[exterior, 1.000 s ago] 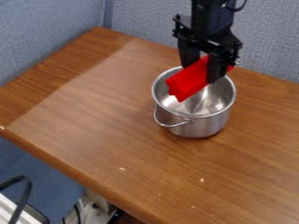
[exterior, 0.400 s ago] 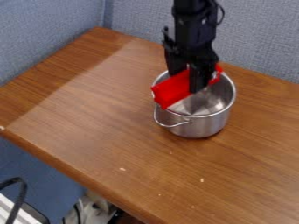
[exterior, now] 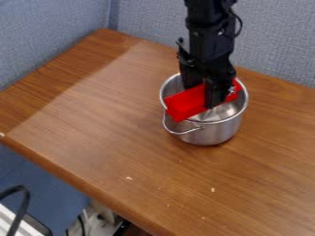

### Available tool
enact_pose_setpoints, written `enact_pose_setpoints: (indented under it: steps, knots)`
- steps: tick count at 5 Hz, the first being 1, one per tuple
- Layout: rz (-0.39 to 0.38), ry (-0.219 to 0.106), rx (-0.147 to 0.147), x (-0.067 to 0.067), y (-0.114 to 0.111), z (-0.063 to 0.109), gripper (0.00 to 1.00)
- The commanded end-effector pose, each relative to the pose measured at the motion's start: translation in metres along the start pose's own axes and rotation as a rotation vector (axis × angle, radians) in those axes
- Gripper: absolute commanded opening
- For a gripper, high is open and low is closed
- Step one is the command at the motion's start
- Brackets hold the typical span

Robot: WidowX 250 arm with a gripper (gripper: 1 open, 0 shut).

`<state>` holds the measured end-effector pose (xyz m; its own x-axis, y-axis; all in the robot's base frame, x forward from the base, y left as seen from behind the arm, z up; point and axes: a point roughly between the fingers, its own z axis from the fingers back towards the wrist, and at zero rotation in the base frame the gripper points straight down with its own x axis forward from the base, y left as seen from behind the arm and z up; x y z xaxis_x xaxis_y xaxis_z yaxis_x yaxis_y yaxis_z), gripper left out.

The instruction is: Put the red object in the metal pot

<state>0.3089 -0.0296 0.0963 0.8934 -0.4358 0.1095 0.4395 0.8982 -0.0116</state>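
The pot (exterior: 204, 118) mouth is filled by the end effector (exterior: 212, 90) and red block (exterior: 187, 101); bare bench (exterior: 87, 101) spreads left.

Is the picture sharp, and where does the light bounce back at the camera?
In the camera view, a pale sheen of glare runs across the wooden table; the metal pot shines with bright reflections on its wall; the red object stays vivid; the dark end effector shows little detail; the whole picture is small and slightly soft.
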Motion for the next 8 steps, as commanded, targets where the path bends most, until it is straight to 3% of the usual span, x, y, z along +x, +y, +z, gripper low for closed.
enact_pose_setpoints:
  steps: [1,3,6,8]
  knots:
    - [-0.018,-0.056,0.014,0.005,0.002,0.022,0.00]
    - [0.053,-0.050,0.023,-0.006,0.011,0.034,0.00]
    - [0.061,-0.044,0.031,-0.003,-0.011,0.023,0.00]
    - [0.111,-0.034,0.037,0.002,-0.010,0.023,0.00]
